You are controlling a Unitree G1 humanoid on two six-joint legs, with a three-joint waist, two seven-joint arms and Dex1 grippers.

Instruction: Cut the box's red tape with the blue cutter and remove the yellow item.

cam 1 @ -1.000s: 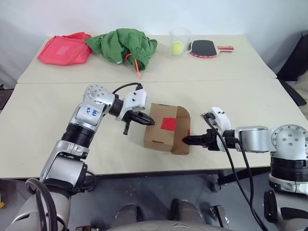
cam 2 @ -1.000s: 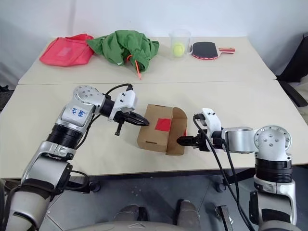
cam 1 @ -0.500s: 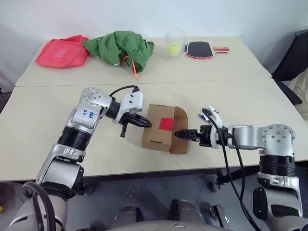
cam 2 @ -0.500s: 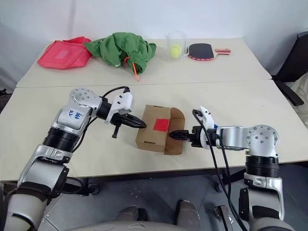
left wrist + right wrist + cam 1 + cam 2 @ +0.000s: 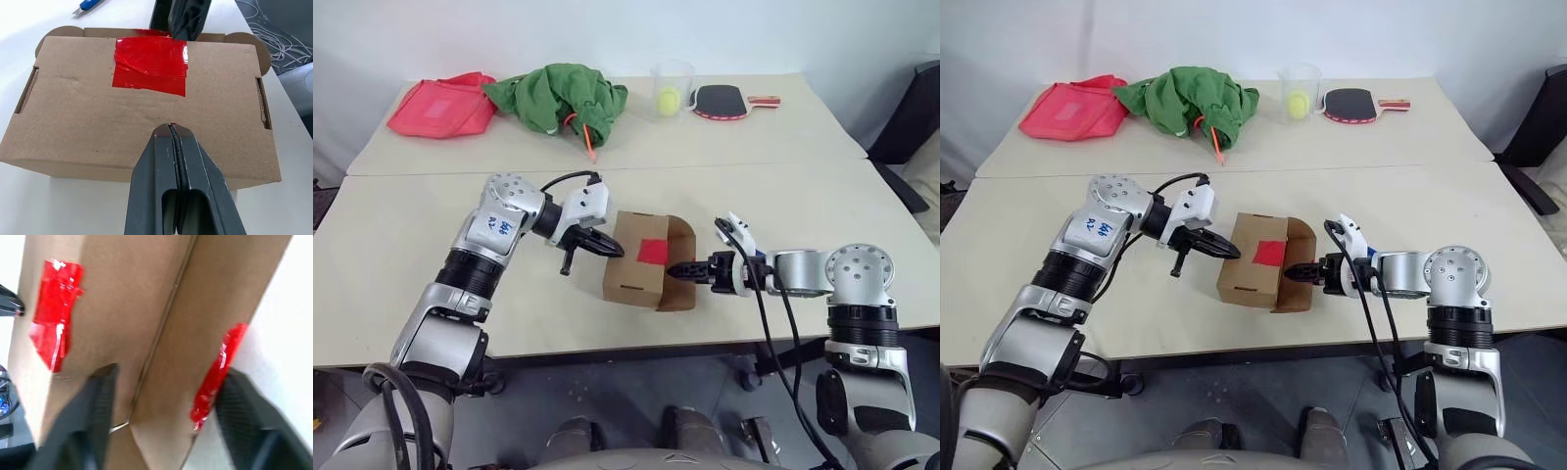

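The box (image 5: 641, 259) sits near the front edge of the pale table (image 5: 401, 245), between the two arms. Its top carries the red tape (image 5: 654, 251), a square patch that looks split and wrinkled along the flap edge, and the flap on the right side stands partly raised with a strip of red tape on its edge.

The left gripper (image 5: 610, 247) has its black fingers pressed tightly together with nothing between them, the tips resting on the top of the box at its left edge. The right gripper (image 5: 679, 268) comes in from the other side at the raised flap — its wrist view shows one finger (image 5: 93, 416) lying over the top panel and the other (image 5: 244, 426) outside the flap, so the jaws straddle the flap with a clear gap; whether they pinch it I cannot tell.

The blue cutter (image 5: 88, 5) lies on the table beyond the box, just beside the right gripper.

Along the far side of the table, well apart from the box, lie a pink bag (image 5: 442, 101), a green cloth (image 5: 558, 94) with an orange stick (image 5: 589, 143) poking out, a clear cup (image 5: 674, 86) with a yellow-green ball in it, and a paddle (image 5: 729, 98). Nothing lies between these and the box.
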